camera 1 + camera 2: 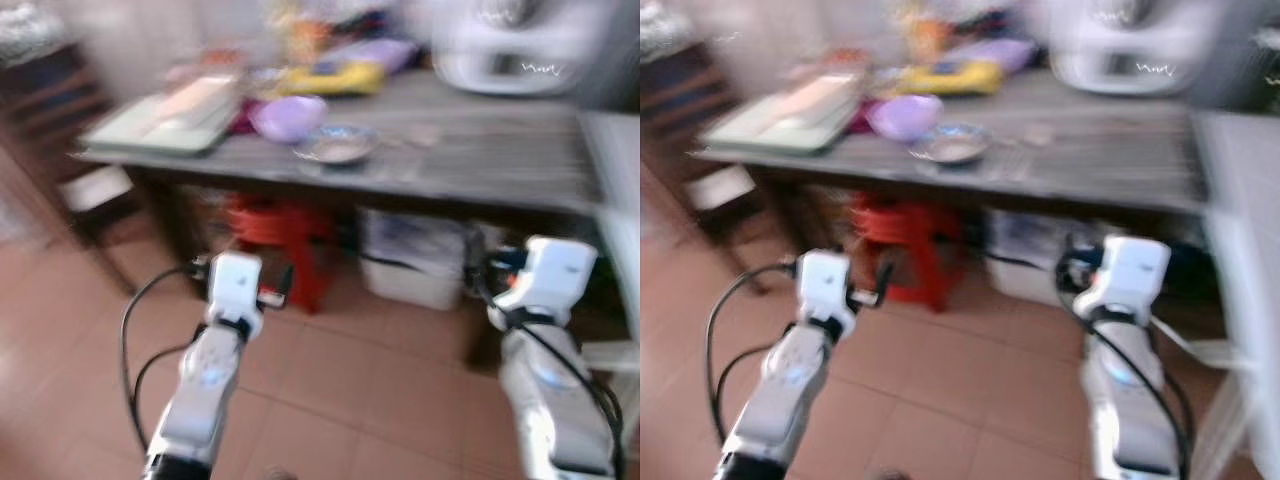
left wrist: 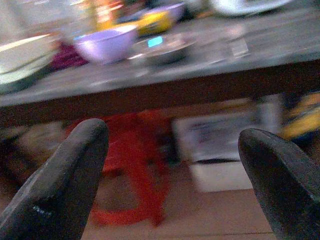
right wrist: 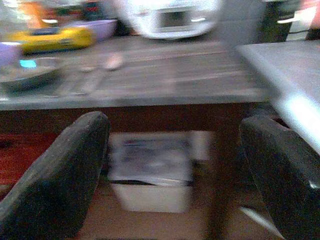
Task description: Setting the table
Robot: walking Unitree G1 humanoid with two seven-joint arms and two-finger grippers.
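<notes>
- Low in frame, both arms raised w/ nothing held: left gripper (image 2: 170,180) fingers spread wide, right gripper (image 3: 175,175) fingers also wide apart.
- Both sit below table edge, over tiled floor (image 1: 340,390).
- Grey table (image 1: 480,150) spans upper half, blurred.
- On it, upper centre: purple bowl (image 1: 288,116), metal dish (image 1: 338,146) just beside it.
- Upper left: tray (image 1: 160,125). Upper right: white appliance (image 1: 510,50).
- Under table: red stool (image 1: 285,245), white bin (image 1: 415,260).

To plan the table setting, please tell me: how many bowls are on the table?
3: a purple bowl and, touching it on its right, a metal bowl, both near the table's front edge, and another purple bowl at the back. Blur and clutter behind may hide others.
</notes>
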